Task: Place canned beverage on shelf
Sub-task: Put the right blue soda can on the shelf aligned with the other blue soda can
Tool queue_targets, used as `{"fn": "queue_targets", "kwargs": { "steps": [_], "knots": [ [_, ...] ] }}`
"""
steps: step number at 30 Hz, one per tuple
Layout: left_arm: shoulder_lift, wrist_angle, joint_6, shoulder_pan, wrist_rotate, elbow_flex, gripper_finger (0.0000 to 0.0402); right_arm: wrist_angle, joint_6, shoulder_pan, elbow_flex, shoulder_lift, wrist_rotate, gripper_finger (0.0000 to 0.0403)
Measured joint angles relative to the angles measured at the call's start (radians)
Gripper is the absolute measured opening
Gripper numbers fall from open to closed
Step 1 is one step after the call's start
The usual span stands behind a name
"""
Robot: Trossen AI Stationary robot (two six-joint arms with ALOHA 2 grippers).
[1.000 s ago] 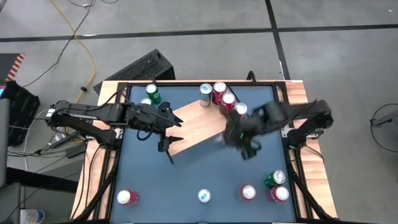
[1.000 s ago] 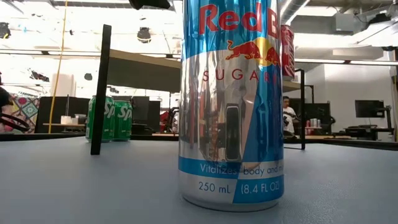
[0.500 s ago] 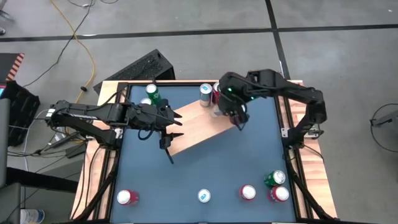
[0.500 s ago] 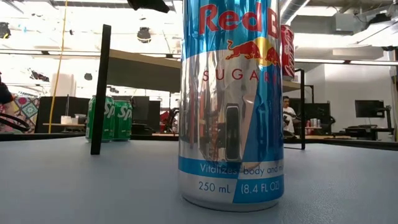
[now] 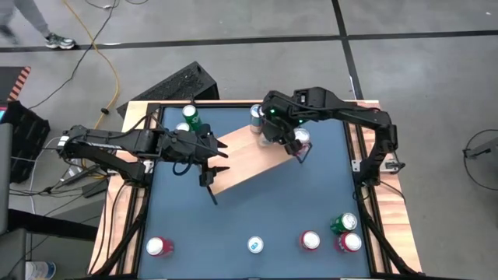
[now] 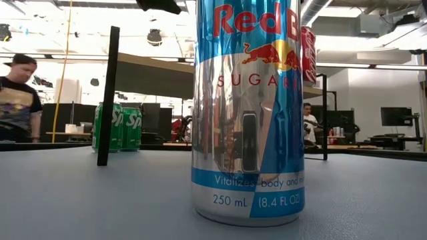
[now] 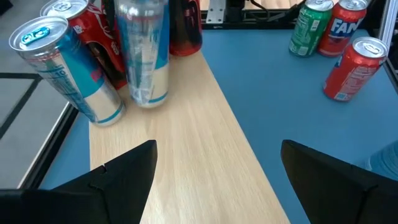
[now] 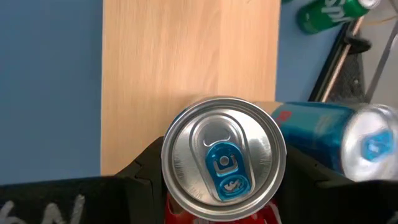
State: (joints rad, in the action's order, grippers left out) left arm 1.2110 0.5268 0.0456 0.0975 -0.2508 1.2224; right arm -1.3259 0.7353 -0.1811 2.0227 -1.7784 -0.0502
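The shelf [image 5: 249, 159], a light wood board, lies slantwise across the blue tabletop [image 5: 233, 225]. My right gripper [image 8: 222, 186] is over the shelf's far right end, shut on a silver-and-blue can [image 8: 224, 158], which also shows, blurred, in the left wrist view [image 7: 143, 53]. Other cans stand around it there: a blue one [image 7: 62, 62], a red one [image 7: 93, 37] and a dark red one [image 7: 186, 25]. My left gripper [image 5: 216, 173] hangs open above the shelf's left end, its fingers empty [image 7: 217, 186]. My right gripper pinches the can between its two fingers, which lie on opposite sides of its wall [image 8: 171, 177] just under the top rim. The fingers [image 8: 140, 177] come from above, slanting down. The can stays upright, its bottom [image 7: 149, 99] close over the board; whether it rests there I cannot tell.
Several cans stand along the table's near edge: red [image 5: 159, 246], blue [image 5: 255, 245], red [image 5: 310, 241], green [image 5: 342, 223]. A green can [image 5: 191, 117] stands at the far left. The near blue can [image 6: 247, 113] fills the low view, where a person [image 6: 17, 100] is at the left.
My right gripper has swung from the middle right of the table toward the far edge and leftward, turning as it went, and now slows over the shelf's far right end with the can. A person has walked into the low view at the left.
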Motion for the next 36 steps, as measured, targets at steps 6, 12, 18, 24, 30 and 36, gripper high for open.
{"fn": "queue_targets", "kwargs": {
  "steps": [6,12,18,24,30,36],
  "knots": [
    [0.0,0.006,0.0,0.0,0.0,0.0,0.0329,-0.001,0.003,-0.011,0.001,-0.014,-0.001,0.0201],
    [0.0,0.006,0.0,0.0,0.001,0.0,0.0329,-0.004,-0.031,-0.01,0.005,-0.015,-0.061,0.0226],
    [0.0,0.006,0.0,0.0,0.001,0.0,0.0329,-0.005,-0.055,-0.006,0.053,-0.016,-0.102,0.0257],
    [0.0,0.006,0.0,0.0,0.001,0.0,0.0329,-0.031,-0.113,0.006,0.126,-0.014,-0.072,0.0261],
    [0.0,0.006,0.001,0.0,0.001,0.0,0.0329,-0.062,-0.167,0.002,0.135,-0.014,-0.007,0.0262],
    [0.0,-0.002,0.002,0.0,0.001,0.0,0.0329,-0.054,-0.163,-0.003,0.136,-0.027,0.004,0.0262]
  ]
}}
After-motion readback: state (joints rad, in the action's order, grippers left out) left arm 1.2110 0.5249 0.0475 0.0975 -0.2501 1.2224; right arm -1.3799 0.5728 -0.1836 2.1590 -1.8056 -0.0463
